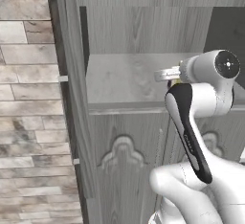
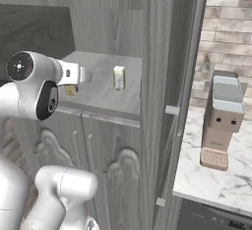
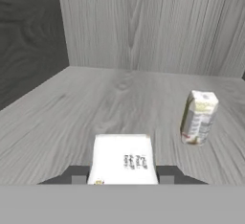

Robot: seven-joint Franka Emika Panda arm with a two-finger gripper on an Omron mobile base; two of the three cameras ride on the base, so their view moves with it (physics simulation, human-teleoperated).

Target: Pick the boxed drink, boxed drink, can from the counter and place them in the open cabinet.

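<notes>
Held boxed drink [image 3: 123,160]: we see only its top face in the hand view; base cut off by the grey band; in the left base view the arm hides nearly all of it. Printing on it too small to read.

Second boxed drink [image 3: 198,117]: label blurred, unreadable.

Open cabinet [image 1: 124,82]: doors and upper shelf cut by frame edges.

Coffee machine [image 2: 221,121]: details indistinct.

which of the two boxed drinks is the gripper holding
The boxed drink between the gripper fingers, low in the hand view. The other carton stands free on the cabinet shelf, further in.
</notes>
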